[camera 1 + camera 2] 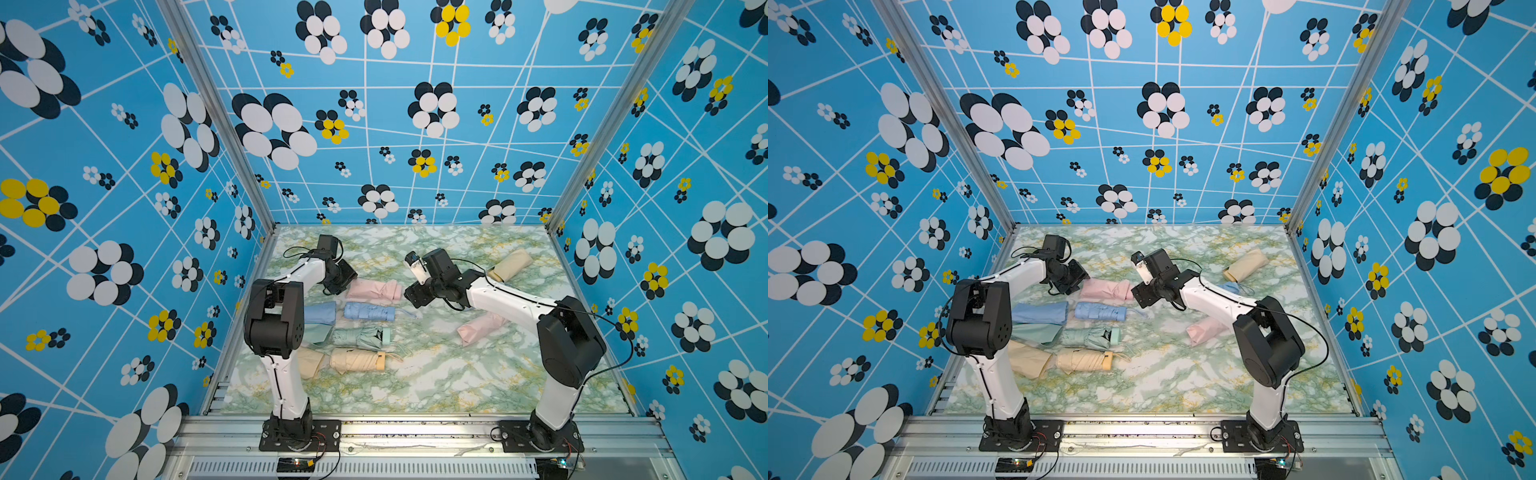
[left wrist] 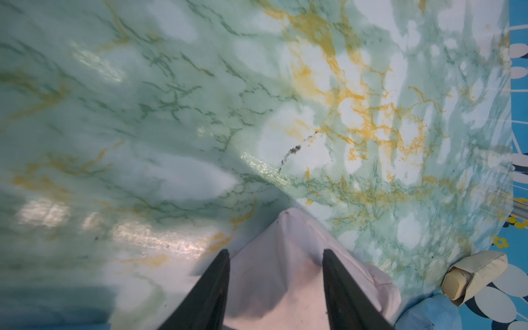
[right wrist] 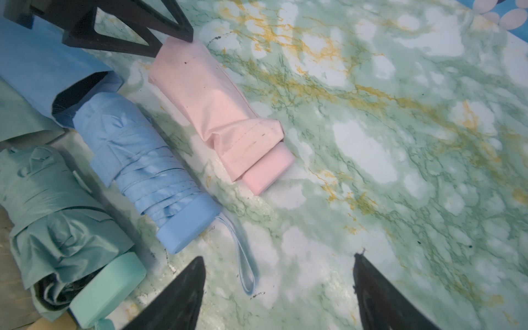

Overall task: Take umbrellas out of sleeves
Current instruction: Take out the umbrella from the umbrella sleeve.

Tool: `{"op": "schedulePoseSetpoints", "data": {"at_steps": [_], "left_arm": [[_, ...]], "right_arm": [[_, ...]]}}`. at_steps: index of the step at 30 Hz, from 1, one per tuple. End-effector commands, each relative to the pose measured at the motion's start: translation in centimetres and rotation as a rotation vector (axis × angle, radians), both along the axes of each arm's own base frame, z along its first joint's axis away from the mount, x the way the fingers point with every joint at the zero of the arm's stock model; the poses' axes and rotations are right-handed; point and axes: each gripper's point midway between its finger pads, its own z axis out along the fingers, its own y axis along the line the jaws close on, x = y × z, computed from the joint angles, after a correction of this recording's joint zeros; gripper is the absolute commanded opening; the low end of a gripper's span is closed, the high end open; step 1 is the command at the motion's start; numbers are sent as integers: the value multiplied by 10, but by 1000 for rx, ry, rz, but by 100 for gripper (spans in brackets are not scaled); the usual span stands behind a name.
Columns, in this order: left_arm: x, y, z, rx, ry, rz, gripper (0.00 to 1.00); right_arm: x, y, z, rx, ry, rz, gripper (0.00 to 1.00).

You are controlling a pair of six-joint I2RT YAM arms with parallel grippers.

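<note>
Left wrist view, left tool (image 2: 275, 251) astride pink sleeve (image 2: 285, 228), grip unclear, right tool (image 3: 279, 256) apart

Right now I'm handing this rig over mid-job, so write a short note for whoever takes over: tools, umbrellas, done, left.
Left tool: straddles the closed end of the middle pink sleeve; firm grip not confirmed.
Right tool: open, empty, near that umbrella's pink handle.
Done: blue umbrella, mint umbrella and beige umbrella lie out of their sleeves.
Left: this one; the second pink sleeve and back beige sleeve look full; a blue bundle is partly hidden by the right arm.
</note>
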Motion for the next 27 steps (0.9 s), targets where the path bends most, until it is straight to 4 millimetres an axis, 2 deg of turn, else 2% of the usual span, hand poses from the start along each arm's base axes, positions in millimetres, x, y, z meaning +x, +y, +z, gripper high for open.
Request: {"op": "schedulePoseSetpoints", "data": {"at_steps": [1,3,6,13,20,25,27], "left_arm": [[13,-5,3,-11,-22,6,49],[14,-6,0,-16,-18,7,44],[15,-5,-3,-9,-16,9,44],[18,-5,-9,-1,-10,4,24],[15,-2,-13,32,1,-16,0],[14,-3,-8,33,-17,-39,0],[13,-3,-6,31,-24,-41,0]], "right_arm": [[-2,-2,-5,1,29,-12,82],[-3,-3,-7,0,35,-10,82],[-4,-3,-9,2,39,-12,82],[-4,-2,-14,-8,42,3,82],[-3,-1,-22,-130,25,142,83],[-5,3,-25,-215,13,295,87],[-2,5,-26,-234,-1,352,93]]}}
